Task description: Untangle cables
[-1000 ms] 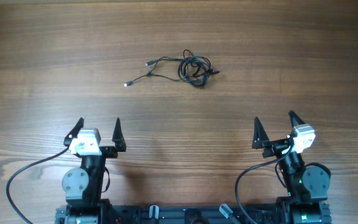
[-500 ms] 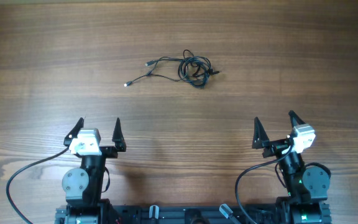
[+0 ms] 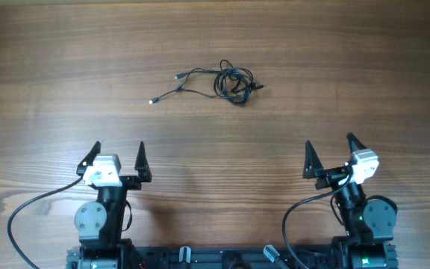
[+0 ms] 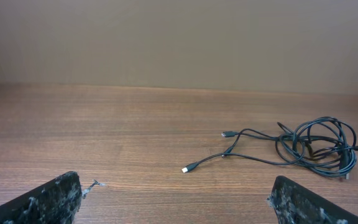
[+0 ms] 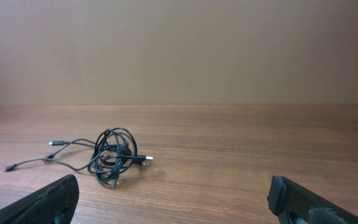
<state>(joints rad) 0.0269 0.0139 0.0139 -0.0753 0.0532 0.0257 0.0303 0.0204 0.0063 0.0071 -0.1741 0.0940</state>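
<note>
The cables (image 3: 230,82) are thin black wires looped in a small bunch on the far middle of the wooden table, with two loose ends and silvery plug tips trailing left. They show at the right of the left wrist view (image 4: 316,146) and at the left of the right wrist view (image 5: 110,155). My left gripper (image 3: 116,154) is open and empty near the front left, far from the bunch. My right gripper (image 3: 328,152) is open and empty near the front right.
The wooden table (image 3: 349,67) fills the view. The arm bases and their thick black cables (image 3: 28,209) sit along the front edge. A plain beige wall (image 5: 179,50) stands behind the table's far edge.
</note>
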